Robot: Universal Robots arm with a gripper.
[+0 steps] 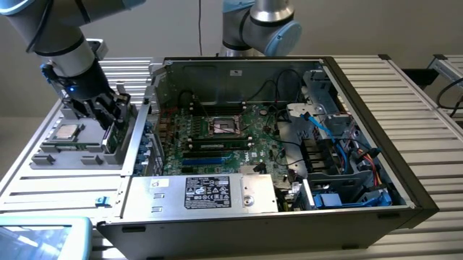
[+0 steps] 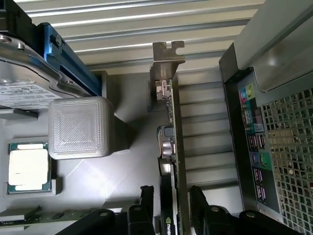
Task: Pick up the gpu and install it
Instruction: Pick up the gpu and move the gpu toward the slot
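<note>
The gpu (image 2: 172,132) stands on edge in a grey parts tray (image 1: 51,162), seen edge-on with its silver end bracket (image 2: 166,58) at the far end. My gripper (image 2: 172,205) is open and straddles the card, one black finger (image 2: 146,200) on each side with a small gap to the board. In the exterior view the gripper (image 1: 108,116) hangs over the tray at the exterior view's left, just outside the open computer case (image 1: 405,189), with the gpu (image 1: 112,140) below it.
On the tray lie a processor chip (image 2: 28,166), a drive box with a blue rail (image 2: 24,93) and a grey block (image 2: 80,127). The case's rear port panel (image 2: 252,142) is close beside the card. Inside are the motherboard (image 1: 217,130), blue slots (image 1: 206,160) and power supply (image 1: 210,192). A second arm (image 1: 261,27) stands behind.
</note>
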